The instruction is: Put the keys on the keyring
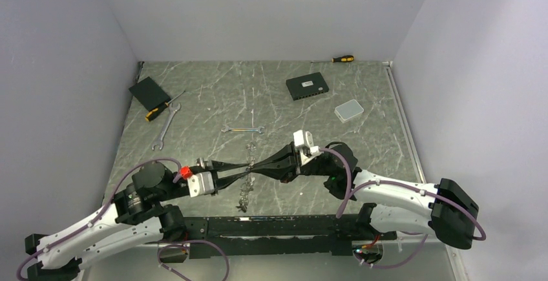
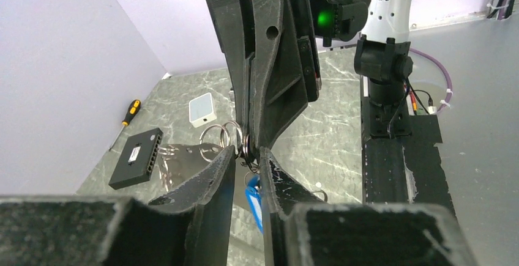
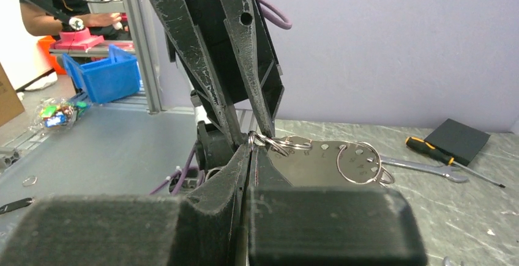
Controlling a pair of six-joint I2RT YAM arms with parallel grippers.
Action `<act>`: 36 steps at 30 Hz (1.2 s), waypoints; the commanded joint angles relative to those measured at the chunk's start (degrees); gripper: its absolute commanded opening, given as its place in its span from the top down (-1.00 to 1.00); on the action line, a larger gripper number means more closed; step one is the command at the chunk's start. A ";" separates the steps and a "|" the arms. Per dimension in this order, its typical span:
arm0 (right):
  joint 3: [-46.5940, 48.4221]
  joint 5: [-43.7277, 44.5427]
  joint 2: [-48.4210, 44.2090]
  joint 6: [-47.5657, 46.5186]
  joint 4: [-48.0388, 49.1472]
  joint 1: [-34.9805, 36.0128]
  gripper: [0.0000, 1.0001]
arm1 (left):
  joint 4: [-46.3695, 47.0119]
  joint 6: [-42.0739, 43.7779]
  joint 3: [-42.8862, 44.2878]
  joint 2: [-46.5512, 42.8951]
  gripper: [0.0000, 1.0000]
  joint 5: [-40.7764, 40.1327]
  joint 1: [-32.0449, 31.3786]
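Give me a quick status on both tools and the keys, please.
Right tool shut on small ring. Left tool narrow around same ring, grip unclear. Keys bunched beneath. Spanner clear behind.

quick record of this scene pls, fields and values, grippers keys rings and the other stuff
left gripper: jaws slightly apart, tips either side of a small ring
right gripper: shut on that small ring, nose to nose with the left
keys: bunch strung out under the meeting point, blue tag among them
silver loops: more rings just beside the fingertips
spanners: two, flat, farther back, untouched
other: black switch box, pale small box
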 commanded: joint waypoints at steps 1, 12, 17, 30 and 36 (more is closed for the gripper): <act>3.95 -0.57 0.22 0.75 5.86 0.12 1.00 | 3.28 -0.71 -0.70 1.81 0.55 0.77 -0.23; 4.49 -2.49 -0.95 -0.54 1.23 0.13 1.00 | -5.10 2.65 4.01 3.37 1.00 1.41 -0.23; 6.85 -5.02 -1.05 -2.28 -5.13 0.17 0.83 | -12.96 5.65 9.14 7.51 1.00 4.61 -0.23; 11.56 -8.45 -0.79 -8.81 -19.61 0.30 0.88 | -21.01 9.90 14.14 14.50 1.00 7.97 -0.23; 9.95 -7.86 -1.18 -8.27 -16.51 0.30 1.00 | -17.98 8.35 12.26 13.22 0.57 7.33 -0.23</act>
